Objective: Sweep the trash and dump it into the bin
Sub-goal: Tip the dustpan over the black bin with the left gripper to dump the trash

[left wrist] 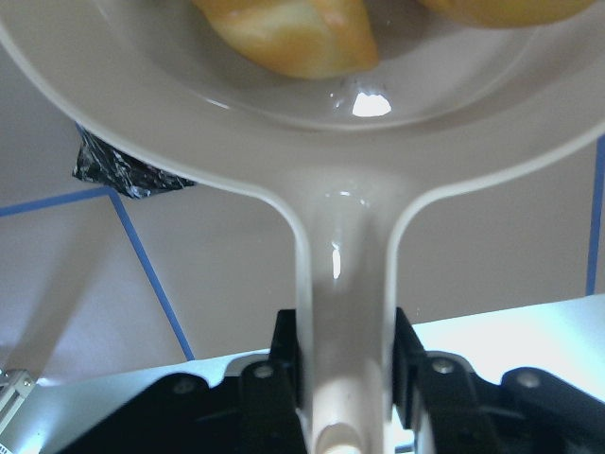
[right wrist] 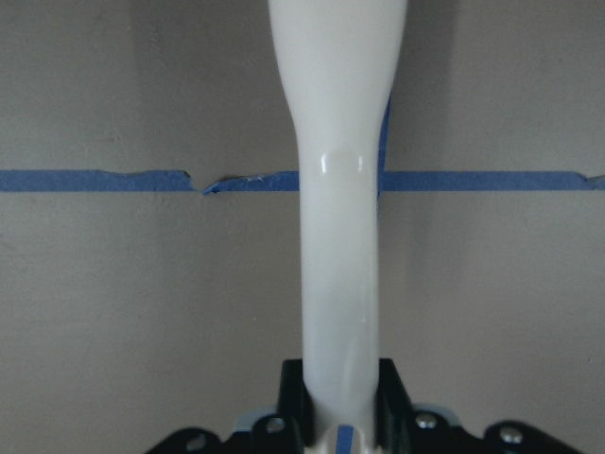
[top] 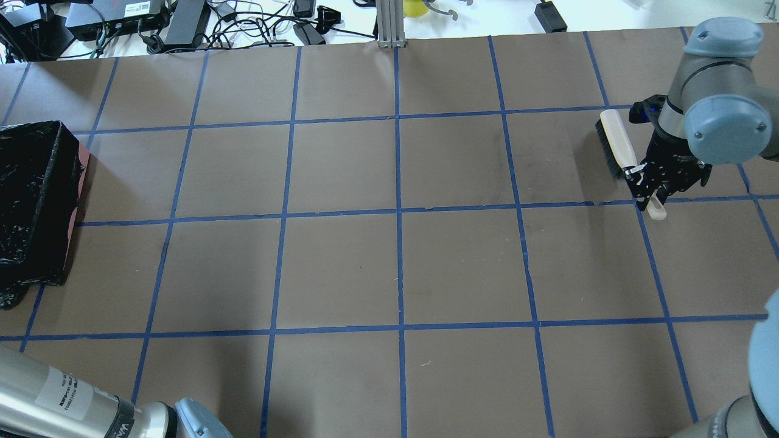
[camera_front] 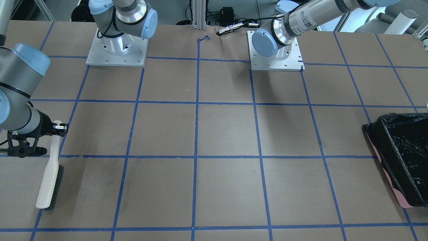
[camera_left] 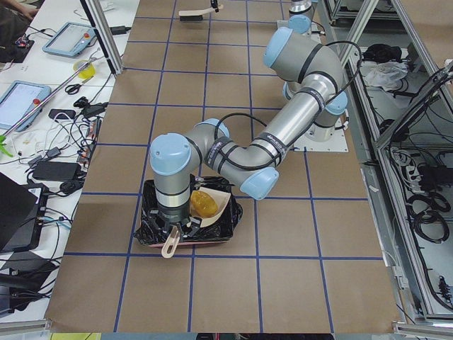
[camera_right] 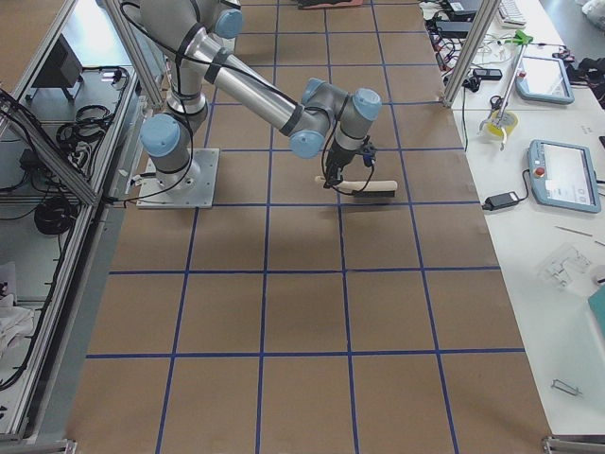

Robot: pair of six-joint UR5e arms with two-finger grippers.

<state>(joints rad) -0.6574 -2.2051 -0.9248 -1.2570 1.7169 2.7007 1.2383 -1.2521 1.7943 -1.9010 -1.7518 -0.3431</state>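
My left gripper (left wrist: 345, 378) is shut on the handle of the beige dustpan (left wrist: 340, 246). In the exterior left view it holds the dustpan (camera_left: 221, 203) over the bin (camera_left: 150, 232), a pink-sided box lined with a black bag. A glossy golden-brown lump (camera_left: 203, 205) lies in the pan. Two yellow-orange pieces (left wrist: 293, 33) show in the pan in the left wrist view. I cannot make out the sponge wedge. My right gripper (top: 652, 190) is shut on the handle of a brush (top: 616, 146), which rests on the table far from the bin (top: 33, 194).
The table is brown paper with a blue tape grid. The bin (camera_front: 401, 157) stands at the table's edge on my left side. Both arm bases (camera_front: 117, 50) stand at the robot's side. Cables and electronics (top: 152, 24) lie beyond the far edge.
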